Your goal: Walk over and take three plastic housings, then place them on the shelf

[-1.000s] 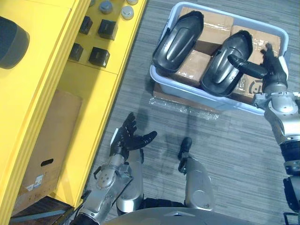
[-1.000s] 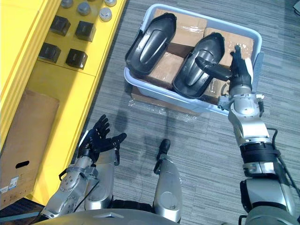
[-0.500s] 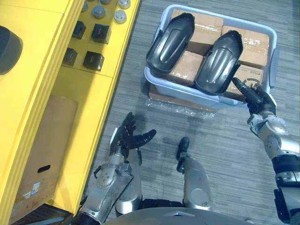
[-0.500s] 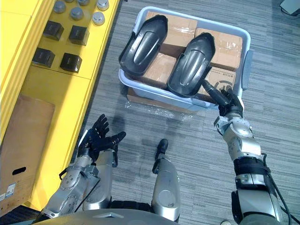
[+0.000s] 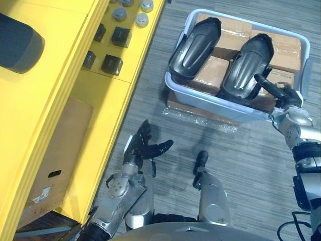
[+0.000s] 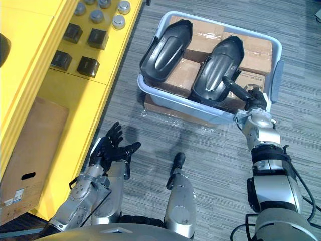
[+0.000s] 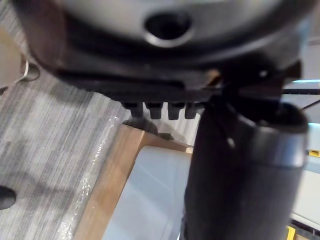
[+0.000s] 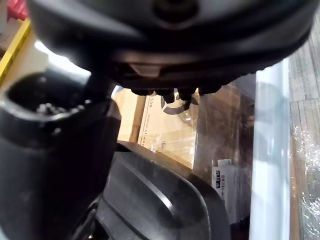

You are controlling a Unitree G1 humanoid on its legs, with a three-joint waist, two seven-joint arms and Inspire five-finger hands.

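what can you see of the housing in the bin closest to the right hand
The right housing is a long, glossy black plastic shell, rounded at the far end, with a lengthwise ridge or groove down its middle. It lies tilted on cardboard boxes in the pale bin, beside a second housing. The right hand is at its near end; contact cannot be told.

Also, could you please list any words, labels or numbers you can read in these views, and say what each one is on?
No text is readable.
Sticker on the cardboard box under the yellow shelf: too small to read.
Printed carton in the blue bin: print too small.
Round mark and white label, right wrist view: blurred.
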